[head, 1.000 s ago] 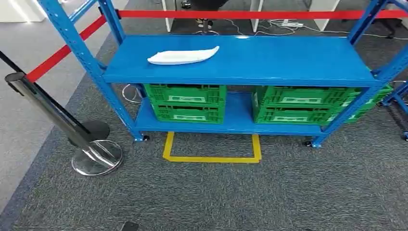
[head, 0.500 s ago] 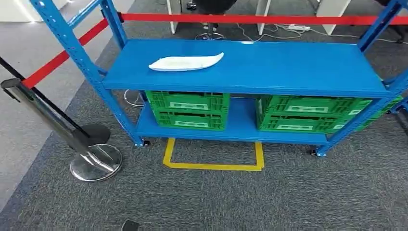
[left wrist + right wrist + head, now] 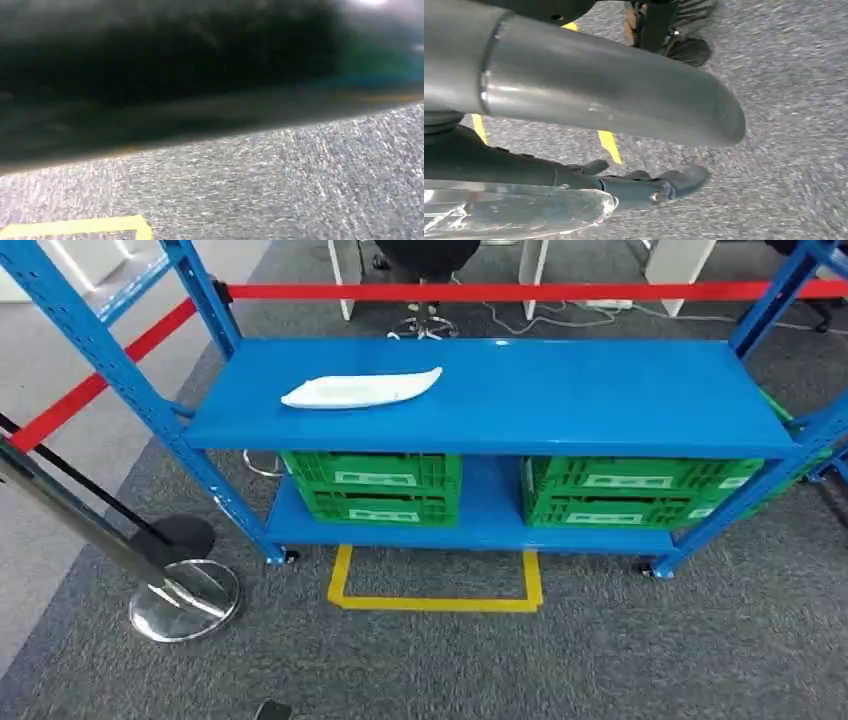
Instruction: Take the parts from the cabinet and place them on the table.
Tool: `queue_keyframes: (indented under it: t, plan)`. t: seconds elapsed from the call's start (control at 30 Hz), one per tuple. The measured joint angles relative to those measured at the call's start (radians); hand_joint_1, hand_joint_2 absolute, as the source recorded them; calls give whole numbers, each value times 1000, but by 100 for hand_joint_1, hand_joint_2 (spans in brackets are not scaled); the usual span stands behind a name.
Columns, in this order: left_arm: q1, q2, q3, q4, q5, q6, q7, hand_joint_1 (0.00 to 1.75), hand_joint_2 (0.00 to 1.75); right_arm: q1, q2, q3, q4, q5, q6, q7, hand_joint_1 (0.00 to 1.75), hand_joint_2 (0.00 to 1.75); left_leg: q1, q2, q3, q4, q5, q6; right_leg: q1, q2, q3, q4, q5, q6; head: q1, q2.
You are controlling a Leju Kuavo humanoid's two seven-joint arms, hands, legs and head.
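Note:
A long white part lies on the left half of the blue cabinet's top shelf, straight ahead of me in the head view. My right hand hangs over the grey carpet, its thick grey thumb apart from the dark fingers, with nothing between them. A clear glossy piece shows beside the fingers; I cannot tell what it is. The left wrist view is blurred: a dark mass above carpet, and I cannot make out its fingers.
Two stacks of green crates fill the lower shelf. A yellow tape square marks the carpet in front of the cabinet. A chrome stanchion stands at the left, and a red belt runs behind the cabinet.
The whole picture has shifted: the camera has moved, and the cabinet now sits lower and slightly larger in the head view. The white part has not moved on the shelf.

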Motion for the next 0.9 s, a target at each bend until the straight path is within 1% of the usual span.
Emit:
queue_keyframes:
  t: [0.03, 0.07, 0.1, 0.13, 0.17, 0.2, 0.23, 0.27, 0.3, 0.33, 0.37, 0.4, 0.43, 0.47, 0.53, 0.57, 0.6, 0.63, 0.67, 0.7, 0.73, 0.77, 0.8, 0.83, 0.87, 0.9]
  plan:
    - [0, 1, 0, 0, 0, 0, 0, 0, 0, 0, 0, 0, 0, 1, 1, 0, 0, 0, -2, 0, 4, -4, -1, 2, -2, 0, 7, -7, -4, 4, 0, 0]
    - [-1, 1, 0, 0, 0, 0, 0, 0, 0, -1, 0, 0, 0, 1, 1, 0, 0, 0, 2, -1, 15, -21, 7, 3, 2, -1, 18, -11, -8, 11, -3, 0]
    - [-1, -2, 0, 0, 0, 0, 0, 0, 0, 0, -1, 0, 0, 1, 1, 0, 0, 0, 10, 1, 34, -37, 11, 1, -1, -1, 23, -4, -14, 13, -3, 0]
    - [-3, -2, 0, 0, -1, 0, 0, 0, 0, -2, -1, 0, 0, 2, 1, -2, 0, 0, 12, 0, 44, -43, 8, 7, -1, -2, 4, 33, -32, 20, 2, 0]
    - [-5, -2, 0, 0, -1, 0, 0, 0, 0, -5, -1, 0, 0, 2, 1, -2, 0, 0, 14, 1, 48, -42, 3, 10, -4, -3, -42, 111, -67, 26, 2, 0]
    - [-6, -3, 0, 0, -1, 0, 0, 0, 0, -5, -1, 0, 0, 2, 1, -2, 0, 0, 14, 1, 54, -42, -5, 9, -9, -3, -99, 198, -98, 32, 2, 0]
    - [-6, -4, 0, 0, -2, 0, 0, 0, 0, -4, -1, 0, 0, 2, 1, -2, 0, 0, 14, 1, 60, -42, -12, 9, -12, -3, -144, 259, -111, 36, 1, 0]
    - [-6, -4, 0, 0, -2, 0, 0, 0, 0, -2, -1, 0, 0, 2, 1, -1, 0, 0, 15, 1, 68, -42, -20, 8, -14, -3, -179, 292, -104, 39, 1, 0]
    - [-4, -4, 0, 0, -1, 0, 0, 0, 0, -1, -1, 0, 0, 2, 1, 0, 0, 0, 16, 0, 80, -42, -29, 6, -16, -3, -189, 276, -67, 42, 1, 0]
    - [-3, -4, 0, 0, -2, 0, 0, 0, 0, 0, -2, 0, 0, 3, 1, 0, 0, 0, 18, -1, 94, -42, -39, 3, -18, -3, -180, 224, -12, 45, 1, 0]
    - [-3, -4, 0, 0, -2, 0, 0, 0, 0, 0, -4, 0, 0, 3, 1, 0, 0, 0, 20, -2, 113, -42, -52, -1, -20, -5, -150, 134, 58, 46, 2, 0]
    - [-3, -5, 0, 0, -2, 0, 0, 0, 0, 0, -5, -1, 0, 4, 1, 0, 0, 0, 21, -2, 126, -42, -65, -7, -21, -8, -121, 46, 114, 47, 2, 0]
    - [-4, -4, 0, 0, -2, 0, 0, 0, 0, 0, -5, -2, 0, 4, 2, 0, 0, 0, 16, 0, 127, -41, -74, -15, -17, -11, -113, 43, 97, 45, 3, 0]
    - [-8, -4, 0, 0, -3, 0, 0, 0, 0, -2, -5, -3, 1, 5, 2, 0, 0, 0, 14, -3, 125, -36, -81, -20, -17, -9, -97, 23, 92, 32, 3, 0]
    - [-8, -4, 0, 0, -5, 1, 0, 0, 0, 0, -5, -6, 1, 5, 2, 1, 0, 0, 15, -2, 129, -45, -80, -24, -14, -7, -99, 25, 88, 19, -11, 0]
    - [-8, -3, 0, 0, -5, 1, 0, 0, 0, 0, -6, -6, 1, 5, 1, 0, 0, 0, 15, -2, 132, -47, -84, -30, -15, -7, -98, 22, 86, 13, -8, 0]
    - [-8, -3, 0, 0, -5, 1, 0, 0, 0, 1, -6, -7, 1, 5, 1, 0, 0, 0, 18, -2, 136, -42, -96, -36, -19, -7, -88, 13, 86, 6, -9, 0]
    - [-9, -3, 0, 0, -6, 1, 0, 0, 0, 1, -6, -8, 1, 5, 1, 0, 0, 0, 18, -1, 122, -8, -111, -43, -19, -8, -80, 9, 82, 0, -17, 0]
    - [-9, -3, 0, 0, -6, 1, 0, 0, 0, -1, -6, -8, 1, 5, 1, 0, 0, 0, 20, 0, 92, 47, -136, -46, -19, -9, -76, 8, 79, -4, -21, 0]
    - [-9, -3, 0, 0, -6, 1, 0, 0, 0, -2, -6, -8, 1, 5, 2, 0, 0, 0, 23, 0, 37, 141, -171, -51, -19, -10, -70, 8, 74, -10, -19, 0]
    - [-8, -3, 0, 0, -6, 1, 0, 0, 0, -3, -6, -8, 1, 5, 1, 0, 0, 0, 25, 0, -7, 214, -190, -53, -18, -10, -65, 8, 69, -11, -19, 0]
    - [-5, -3, 0, 0, -5, 1, 3, 0, 0, -2, -6, -9, 1, 5, 1, 0, 0, 0, 26, 0, -41, 258, -193, -54, -18, -9, -58, 8, 66, -11, -20, 0]
    - [-3, -3, 0, 0, -3, 4, 9, 0, 0, -1, -6, -10, 1, 5, 0, 2, 0, 0, 27, 0, -55, 258, -169, -54, -18, -8, -50, 8, 61, -11, -20, 0]
    - [-3, -3, 0, 0, -3, 10, 17, 0, 0, 0, -6, -11, 1, 5, 0, 3, 0, 0, 27, 0, -50, 221, -123, -52, -18, -7, -42, 8, 55, -10, -20, 0]
    - [-4, -3, 0, 0, -3, 19, 24, 0, 0, 0, -6, -11, 1, 7, -2, 7, 0, 0, 27, 0, -27, 150, -64, -48, -18, -6, -33, 8, 50, -8, -20, 0]
    - [-4, -3, 0, 0, -6, 30, 30, 0, 0, 0, -6, -11, 1, 8, -3, 15, 0, 0, 27, 0, 4, 65, -9, -41, -17, -5, -24, 7, 46, -7, -20, 0]
